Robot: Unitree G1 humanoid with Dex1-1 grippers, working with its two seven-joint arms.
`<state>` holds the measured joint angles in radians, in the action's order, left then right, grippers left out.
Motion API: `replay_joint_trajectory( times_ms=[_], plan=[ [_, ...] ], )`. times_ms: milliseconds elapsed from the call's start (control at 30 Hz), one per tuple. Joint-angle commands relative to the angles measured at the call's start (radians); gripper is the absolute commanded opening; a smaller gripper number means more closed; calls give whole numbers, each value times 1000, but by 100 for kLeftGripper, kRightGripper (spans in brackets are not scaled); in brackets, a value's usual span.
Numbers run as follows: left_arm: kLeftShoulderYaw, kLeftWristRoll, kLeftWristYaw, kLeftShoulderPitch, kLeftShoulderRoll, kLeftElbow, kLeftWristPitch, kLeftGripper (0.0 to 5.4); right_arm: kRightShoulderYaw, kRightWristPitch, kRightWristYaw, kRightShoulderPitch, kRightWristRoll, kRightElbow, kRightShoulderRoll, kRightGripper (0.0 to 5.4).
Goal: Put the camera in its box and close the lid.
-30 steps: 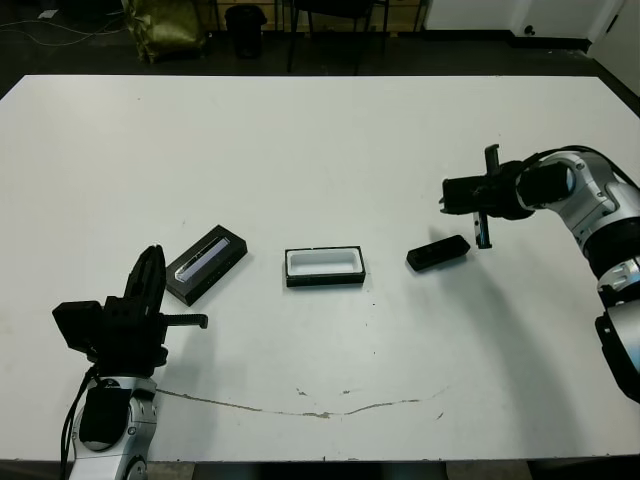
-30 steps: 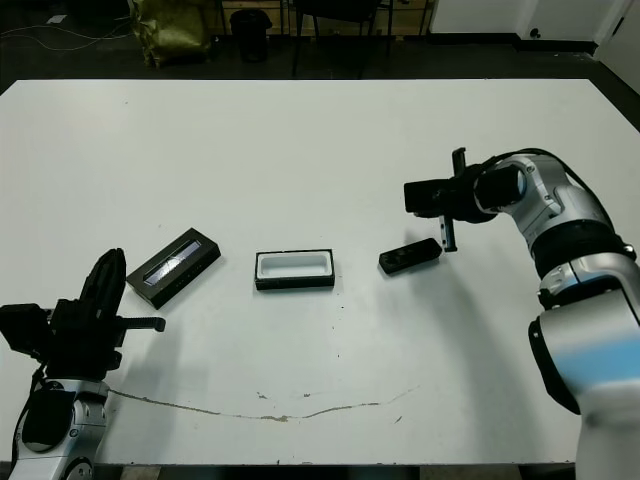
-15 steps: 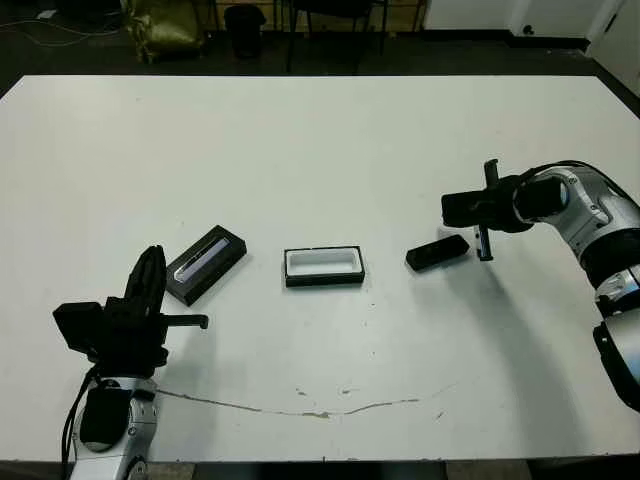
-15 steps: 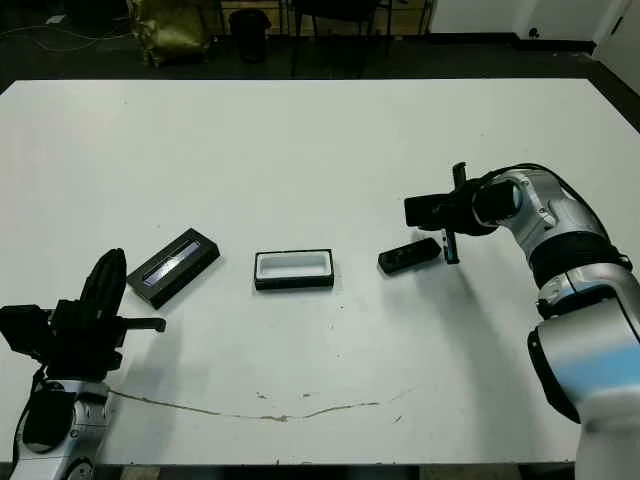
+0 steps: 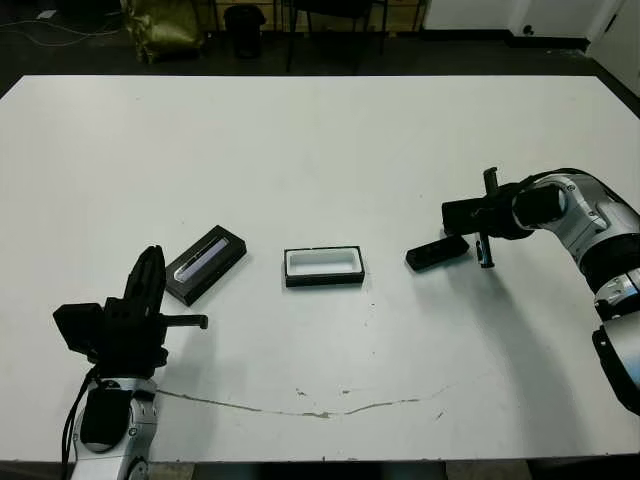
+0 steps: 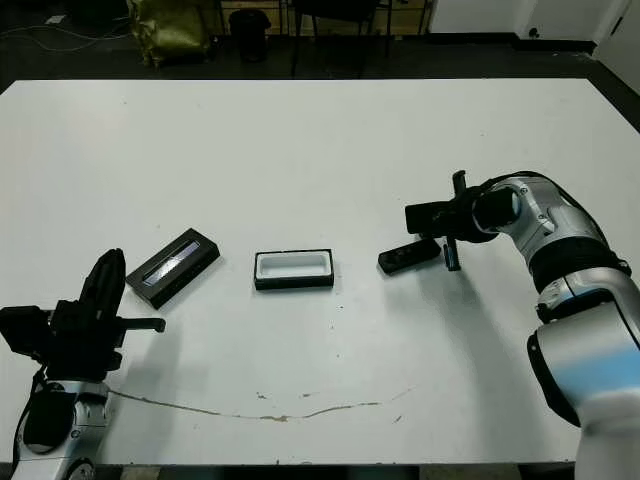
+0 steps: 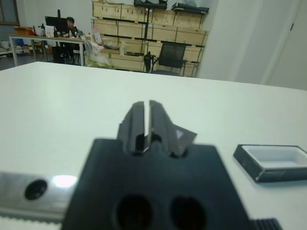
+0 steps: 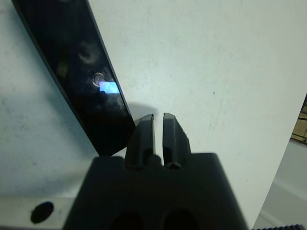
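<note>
The right gripper [image 5: 484, 215] is hovering closed and empty just beside the camera [image 5: 437, 253], which is lying on the desk [image 5: 320, 140] right of the box [image 5: 323, 266]. I am judging it needs opening and centering across the camera's narrow sides before descending.

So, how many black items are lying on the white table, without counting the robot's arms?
3. The lid lies toward the robot's left, the open box in the middle, and the camera toward its right, near the right hand. Nothing seems hidden.
</note>
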<state>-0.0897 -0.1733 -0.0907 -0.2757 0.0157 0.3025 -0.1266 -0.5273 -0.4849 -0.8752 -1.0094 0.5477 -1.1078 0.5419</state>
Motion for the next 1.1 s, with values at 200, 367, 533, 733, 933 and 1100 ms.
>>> replay_joint_trajectory(
  times_ms=[200,367,533,733,933,1100],
  plan=[
    [0,-15,-1,-7,-5,-14,15,0,0,-17,-29,32,-4,24,12,2],
    [7,0,8,-16,-3,9,33,0,0,12,-65,30,-7,38,16,2],
    [4,-7,2,-11,-7,-3,22,0,3,31,-91,37,-9,56,25,2],
    [3,-1,11,-14,-8,8,34,0,-11,61,-120,46,6,95,36,2],
    [3,-5,12,-15,-15,11,36,0,-14,45,-140,70,6,142,63,2],
    [4,6,12,-11,-14,0,18,0,40,42,-211,106,-87,169,77,2]
  ],
)
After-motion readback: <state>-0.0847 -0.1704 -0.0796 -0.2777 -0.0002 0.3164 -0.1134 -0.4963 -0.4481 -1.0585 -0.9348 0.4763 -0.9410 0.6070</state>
